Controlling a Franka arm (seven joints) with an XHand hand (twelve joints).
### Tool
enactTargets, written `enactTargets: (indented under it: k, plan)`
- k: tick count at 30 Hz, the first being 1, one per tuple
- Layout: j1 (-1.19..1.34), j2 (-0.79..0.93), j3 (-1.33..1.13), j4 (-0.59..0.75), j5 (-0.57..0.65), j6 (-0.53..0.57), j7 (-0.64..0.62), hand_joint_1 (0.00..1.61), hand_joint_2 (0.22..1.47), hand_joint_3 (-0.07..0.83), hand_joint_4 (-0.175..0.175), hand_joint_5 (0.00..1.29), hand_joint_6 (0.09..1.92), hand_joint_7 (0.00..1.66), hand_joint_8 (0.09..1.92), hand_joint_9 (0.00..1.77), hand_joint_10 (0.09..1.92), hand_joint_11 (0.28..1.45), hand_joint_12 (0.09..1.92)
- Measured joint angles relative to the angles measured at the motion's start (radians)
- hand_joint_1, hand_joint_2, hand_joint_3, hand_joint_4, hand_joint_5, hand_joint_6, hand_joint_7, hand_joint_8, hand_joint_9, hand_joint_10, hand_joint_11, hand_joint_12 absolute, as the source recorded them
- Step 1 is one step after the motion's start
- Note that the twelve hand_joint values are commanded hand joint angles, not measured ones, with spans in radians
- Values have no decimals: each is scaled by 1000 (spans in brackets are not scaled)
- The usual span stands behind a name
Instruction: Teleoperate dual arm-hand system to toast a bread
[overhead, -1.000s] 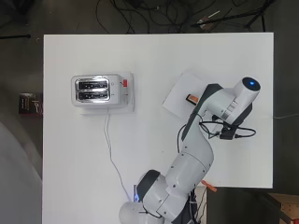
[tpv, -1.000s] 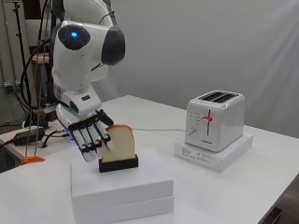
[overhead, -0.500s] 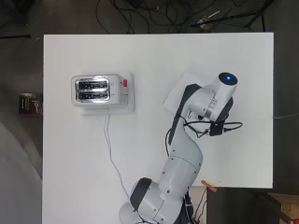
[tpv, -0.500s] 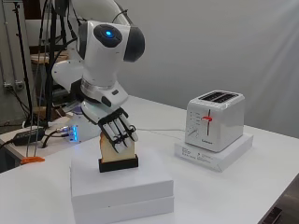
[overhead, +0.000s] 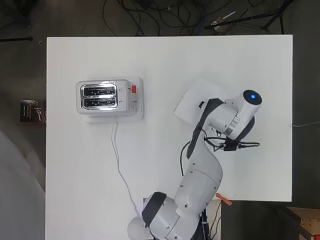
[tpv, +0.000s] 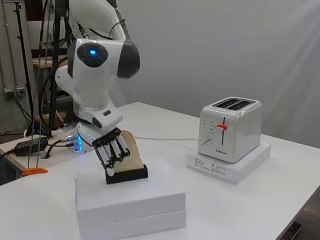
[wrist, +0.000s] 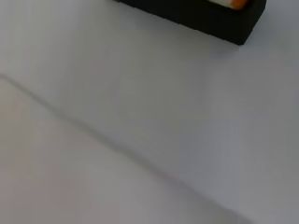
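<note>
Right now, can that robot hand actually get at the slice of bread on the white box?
Probably yes: the hand is already against the bread, which stands upright in its black holder with nothing in between.

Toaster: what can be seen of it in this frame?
The toaster is a white, glossy two-slot model with silvery slot tops, both slots looking empty from overhead. Its red lever sits high on the slim end face, above a knob. It stands upright on a flat white base, left of the arm from overhead, its cable trailing toward the arm's base. Nothing else touches it.
</note>
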Motion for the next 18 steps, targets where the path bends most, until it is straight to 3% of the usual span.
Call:
enactTargets:
  k: [3,6,8,11,13,18]
  plan:
    - [-4,-23,-5,-55,33,16,2,1238,1147,-1,-159,745,1287,1129,799,1446,87,900,150]
    - [-5,-45,8,-25,85,-4,13,1240,1157,-3,-174,719,1271,1112,869,1495,87,758,567]
    - [8,-102,16,18,104,-15,37,1233,1171,0,-175,690,1303,1080,925,1478,87,692,699]
    - [85,-194,-6,48,92,-27,85,1225,1187,1,-175,659,1346,1047,979,1449,87,664,737]
    - [193,-243,-50,53,61,-36,114,1215,1208,1,-175,626,1402,1003,1044,1406,87,663,653]
    - [687,-363,-340,71,-22,-53,184,1205,1227,0,-175,588,1425,969,1118,1412,87,685,596]
